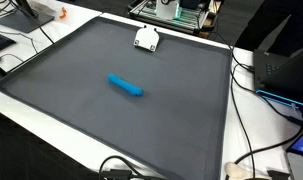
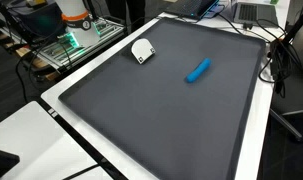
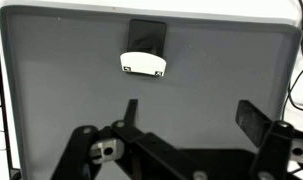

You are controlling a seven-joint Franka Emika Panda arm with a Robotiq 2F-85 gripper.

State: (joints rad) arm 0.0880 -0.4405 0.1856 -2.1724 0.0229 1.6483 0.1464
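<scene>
My gripper (image 3: 191,116) shows only in the wrist view. Its two dark fingers stand wide apart with nothing between them, above a dark grey mat (image 3: 61,90). A small white object (image 3: 143,65) lies on the mat ahead of the fingers, with a black part (image 3: 146,38) right behind it. The white object also shows in both exterior views (image 1: 145,39) (image 2: 142,50), near one edge of the mat. A blue cylinder-like object (image 1: 125,86) (image 2: 198,70) lies flat near the mat's middle, apart from the white object. It is out of the wrist view.
The mat (image 1: 71,110) (image 2: 161,120) covers a white table (image 1: 261,130) (image 2: 41,140). Cables (image 1: 253,80) and electronics (image 1: 281,60) lie along one side. A green-lit rack (image 2: 76,40) stands beside the table. Monitors and a laptop (image 2: 256,12) are nearby.
</scene>
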